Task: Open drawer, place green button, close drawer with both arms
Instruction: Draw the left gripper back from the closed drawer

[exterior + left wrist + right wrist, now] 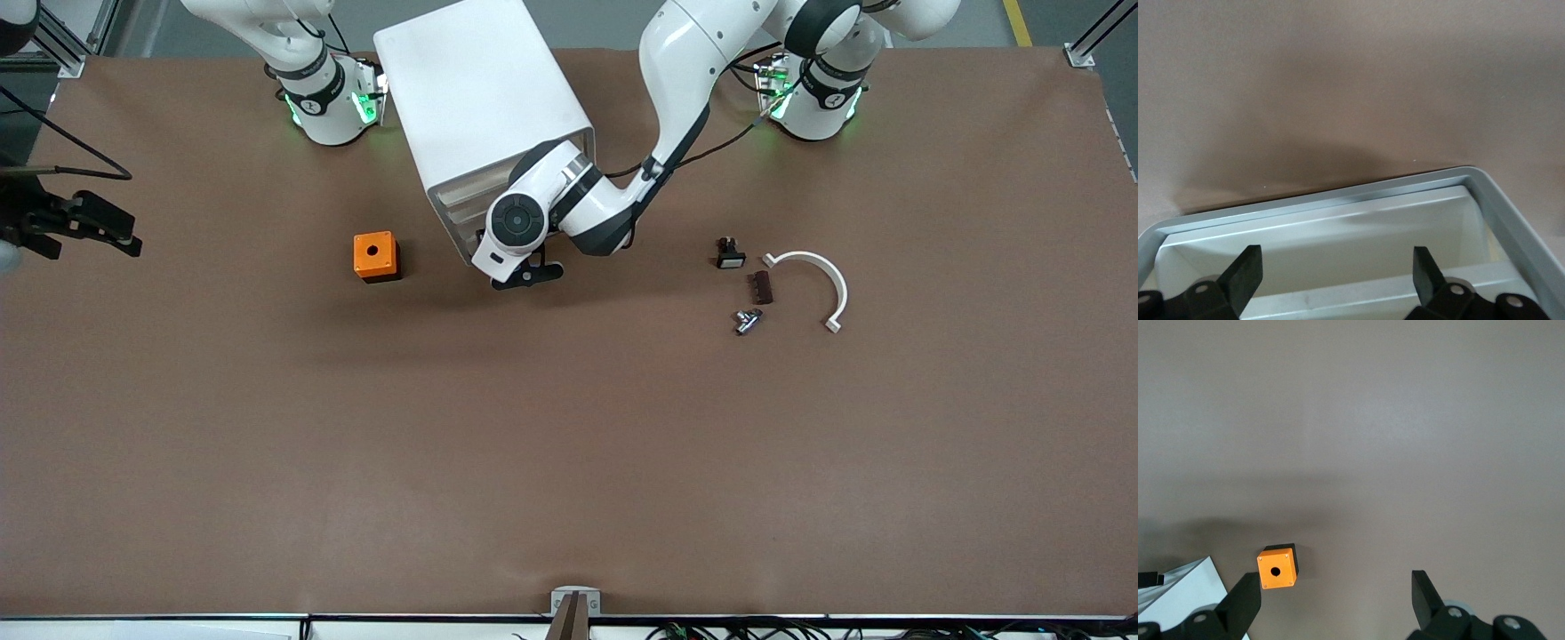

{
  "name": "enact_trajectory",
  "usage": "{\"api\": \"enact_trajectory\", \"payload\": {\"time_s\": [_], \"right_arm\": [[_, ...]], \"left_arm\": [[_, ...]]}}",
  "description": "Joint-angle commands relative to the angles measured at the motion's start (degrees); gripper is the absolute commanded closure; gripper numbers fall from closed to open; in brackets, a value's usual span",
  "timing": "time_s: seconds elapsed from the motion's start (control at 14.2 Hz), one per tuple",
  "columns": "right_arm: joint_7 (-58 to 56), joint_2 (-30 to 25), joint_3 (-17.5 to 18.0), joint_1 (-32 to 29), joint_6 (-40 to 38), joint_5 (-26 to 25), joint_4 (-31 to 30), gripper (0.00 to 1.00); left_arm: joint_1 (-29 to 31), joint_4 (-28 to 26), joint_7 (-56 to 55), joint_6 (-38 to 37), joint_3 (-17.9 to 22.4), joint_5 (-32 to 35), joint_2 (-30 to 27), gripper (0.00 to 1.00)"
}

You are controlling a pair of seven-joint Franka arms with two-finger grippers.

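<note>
Left gripper (1335, 270), jaws apart, frame centre, at cabinet's (480, 98) drawer (1338, 220) front, likely to pull it. Right gripper (1335, 597), jaws apart, moves high up, to the side of orange box (1277, 568). Button unidentifiable.

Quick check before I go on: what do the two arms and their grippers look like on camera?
Both arms are glossy white with rounded shells and black joint bands; the left arm carries a black cable along it. Green lights glow at both bases. The left gripper and right gripper are black, with two flat, angular fingers.
</note>
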Motion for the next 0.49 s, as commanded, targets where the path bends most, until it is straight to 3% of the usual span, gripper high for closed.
{"api": "enact_trajectory", "payload": {"time_s": [0.0,0.42], "right_arm": [[-0.36,0.40,0.85,-0.90,-4.69,-0.96,2.52,0.00],[-0.19,-1.17,0.41,-1.86,-7.78,0.19,2.00,0.00]], "left_arm": [[2.17,-0.09,0.20,0.13,1.19,-0.32,-1.65,0.01],[9.82,0.09,0.11,0.13,1.37,-0.23,-6.39,0.01]]}}
